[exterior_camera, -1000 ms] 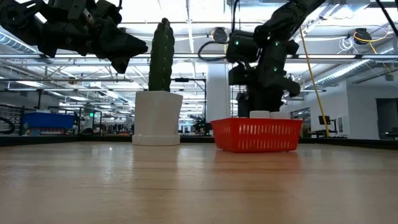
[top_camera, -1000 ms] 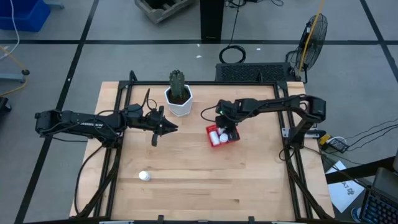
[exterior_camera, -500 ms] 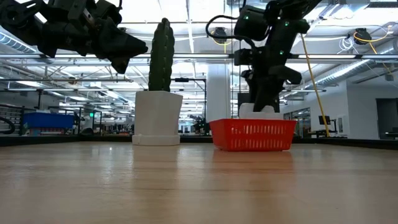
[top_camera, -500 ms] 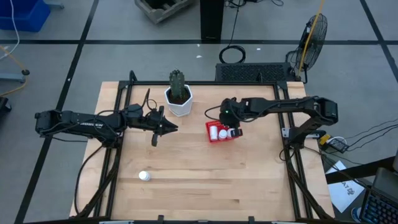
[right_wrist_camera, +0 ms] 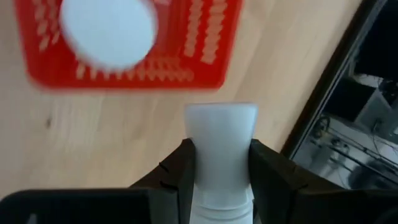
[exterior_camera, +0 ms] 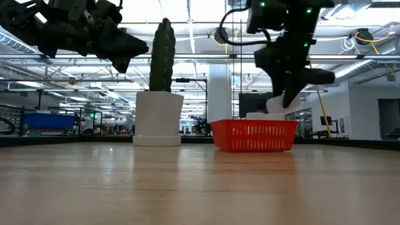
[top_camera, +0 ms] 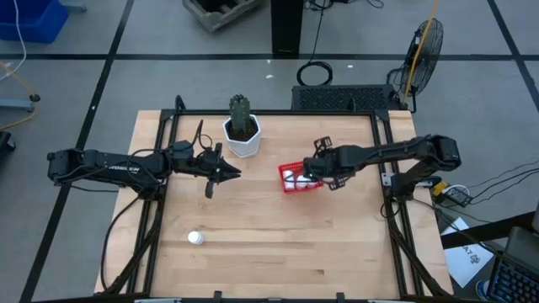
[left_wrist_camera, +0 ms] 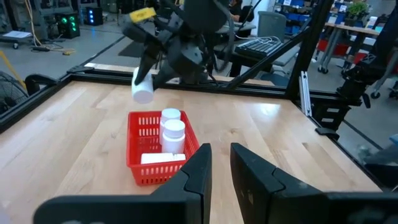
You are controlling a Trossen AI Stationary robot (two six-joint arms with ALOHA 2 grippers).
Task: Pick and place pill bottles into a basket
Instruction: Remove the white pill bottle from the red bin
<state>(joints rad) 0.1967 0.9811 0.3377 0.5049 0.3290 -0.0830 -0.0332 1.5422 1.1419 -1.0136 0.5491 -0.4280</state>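
High view: three pill bottles in basket; right fingers pinch fourth; left fingers pressed nearly together.

The light is bright and even, and it comes from above. In the low view, long ceiling lamps glow white, and the cactus and both arms look almost black against them. The worktop close to that camera is soft and blurry. In the high view, shadows under the arms are faint and small. The left wrist view has a pale shine on the wood, and the room behind looks hazy. In the right wrist view, the red basket is smeared with blur, and the white bottle held in front has soft edges.
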